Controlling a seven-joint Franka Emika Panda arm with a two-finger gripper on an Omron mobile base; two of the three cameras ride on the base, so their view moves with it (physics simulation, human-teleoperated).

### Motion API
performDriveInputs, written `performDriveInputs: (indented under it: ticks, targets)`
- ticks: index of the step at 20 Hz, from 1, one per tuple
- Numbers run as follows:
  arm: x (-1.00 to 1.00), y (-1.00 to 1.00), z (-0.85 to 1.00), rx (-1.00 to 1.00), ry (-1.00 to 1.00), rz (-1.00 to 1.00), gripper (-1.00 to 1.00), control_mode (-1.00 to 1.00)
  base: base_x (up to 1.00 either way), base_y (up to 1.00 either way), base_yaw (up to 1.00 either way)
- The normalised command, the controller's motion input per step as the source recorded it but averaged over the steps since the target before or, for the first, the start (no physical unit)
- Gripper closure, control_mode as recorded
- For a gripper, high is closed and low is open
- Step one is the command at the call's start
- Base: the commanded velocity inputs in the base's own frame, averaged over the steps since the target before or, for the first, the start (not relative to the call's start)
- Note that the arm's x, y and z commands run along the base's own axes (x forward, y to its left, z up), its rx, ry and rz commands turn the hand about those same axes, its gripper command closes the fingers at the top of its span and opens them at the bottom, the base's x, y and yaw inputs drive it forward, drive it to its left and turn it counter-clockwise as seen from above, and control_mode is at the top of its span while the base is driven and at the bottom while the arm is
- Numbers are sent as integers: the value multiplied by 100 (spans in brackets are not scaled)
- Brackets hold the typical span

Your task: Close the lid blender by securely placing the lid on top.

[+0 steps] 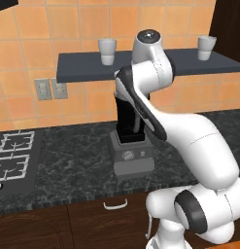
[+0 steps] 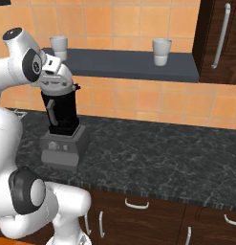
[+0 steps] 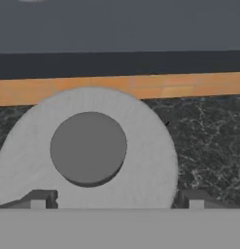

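Note:
The blender (image 2: 62, 115) stands on the dark counter, a black tapered jar on a boxy grey base (image 1: 133, 156) with a front dial. The light-grey round lid (image 3: 141, 146) with its central knob (image 3: 87, 148) lies flat across the top of the jar (image 2: 60, 89). My gripper (image 3: 119, 199) hovers above it, pointing down at a slant, open, with one fingertip (image 3: 43, 198) over the lid's left part and the other just off its right rim. In the left base view my forearm covers the top of the jar (image 1: 125, 119).
Two white cups (image 2: 59, 46) (image 2: 161, 51) stand on the dark wall shelf (image 2: 138, 64) just above and behind the blender. A gas hob (image 1: 14, 155) lies at the left of the counter. A tall dark cabinet (image 2: 219, 38) closes the right side.

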Motion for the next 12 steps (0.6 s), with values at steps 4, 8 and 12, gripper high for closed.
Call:
performDriveInputs:
  ticks: [4,8,12]
  targets:
    - [-77,-14,-39,-1,1,-1,-100,-100,0,0,0]
    - [-100,-10,-18,0,-2,0,-100,-100,0,0,0]
    - [-74,-2,-2,1,-13,3,-100,-100,0,0,0]
